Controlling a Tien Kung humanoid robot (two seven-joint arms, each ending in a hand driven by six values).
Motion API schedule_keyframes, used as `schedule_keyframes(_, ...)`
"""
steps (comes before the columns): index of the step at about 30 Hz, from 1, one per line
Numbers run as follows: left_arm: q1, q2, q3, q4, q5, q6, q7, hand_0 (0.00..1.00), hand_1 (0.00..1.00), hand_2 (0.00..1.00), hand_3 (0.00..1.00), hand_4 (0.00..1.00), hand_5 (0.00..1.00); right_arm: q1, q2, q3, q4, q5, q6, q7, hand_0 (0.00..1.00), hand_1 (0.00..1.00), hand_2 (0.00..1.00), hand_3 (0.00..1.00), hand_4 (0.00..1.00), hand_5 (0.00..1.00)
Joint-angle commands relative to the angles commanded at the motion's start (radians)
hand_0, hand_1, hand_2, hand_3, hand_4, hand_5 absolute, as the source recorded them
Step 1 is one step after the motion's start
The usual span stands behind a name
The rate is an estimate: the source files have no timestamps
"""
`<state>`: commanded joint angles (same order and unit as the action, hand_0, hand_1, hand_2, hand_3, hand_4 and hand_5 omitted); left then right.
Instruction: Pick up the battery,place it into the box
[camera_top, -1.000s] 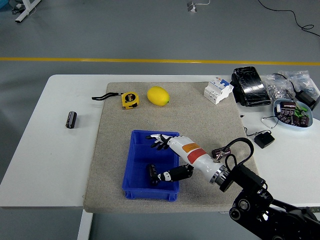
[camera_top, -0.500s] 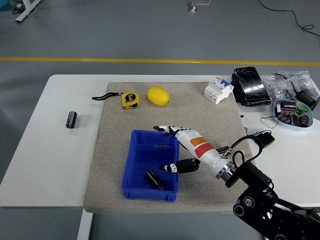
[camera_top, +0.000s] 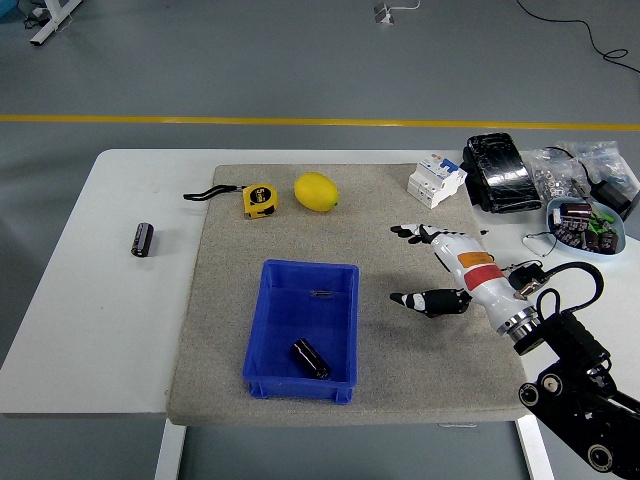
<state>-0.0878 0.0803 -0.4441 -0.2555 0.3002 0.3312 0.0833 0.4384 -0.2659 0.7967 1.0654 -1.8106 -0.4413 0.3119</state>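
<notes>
On the bare white table (camera_top: 90, 330) at far left lies 1 dark cylindrical battery (camera_top: 144, 239). On the coarse beige mat (camera_top: 400, 360) sit a yellow tape measure (camera_top: 260, 199) and a smooth lemon (camera_top: 316, 191). Another battery (camera_top: 309, 358) lies inside the blue plastic box (camera_top: 270, 330). My right hand (camera_top: 438, 270) hovers right of it, fingers spread, empty.

The right hand (camera_top: 440, 270) is white-shelled with black fingertips (camera_top: 398, 298) — an orange label on the forearm, a silver wrist ring, looped black cable and black jointed arm behind.
</notes>
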Motion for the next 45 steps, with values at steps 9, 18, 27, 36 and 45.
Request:
schedule_keyframes(9,-0.003,-0.003,0.005,0.0,-0.007,0.0,0.0,0.715,0.651,0.699,0.739,0.696,0.827,0.011,-0.041,-0.024,-0.061,-0.095,0.011,0.024,0.609,0.595,0.648,0.626,0.911,0.118)
schedule_keyframes(18,-0.005,-0.003,0.004,0.0,-0.004,-0.001,0.0,0.715,0.651,0.701,0.738,0.694,0.827,0.048,-0.064,-0.085,-0.088,-0.146,0.03,0.029,0.612,0.586,0.616,0.605,0.875,0.098)
schedule_keyframes(27,-0.006,-0.003,0.004,-0.001,-0.002,-0.002,0.002,0.715,0.651,0.702,0.738,0.692,0.828,0.069,-0.075,-0.11,-0.153,-0.133,0.041,0.034,0.619,0.585,0.613,0.6,0.843,0.077)
schedule_keyframes(36,-0.006,-0.003,0.004,-0.002,0.002,-0.004,0.003,0.715,0.651,0.701,0.738,0.691,0.83,0.064,-0.069,-0.111,-0.175,-0.134,0.045,0.035,0.6,0.571,0.601,0.598,0.826,0.069)
schedule_keyframes(45,-0.006,-0.003,0.0,-0.002,0.009,-0.004,0.006,0.715,0.65,0.701,0.738,0.691,0.83,0.068,-0.06,-0.121,-0.187,-0.133,0.046,0.037,0.582,0.554,0.587,0.596,0.808,0.061)
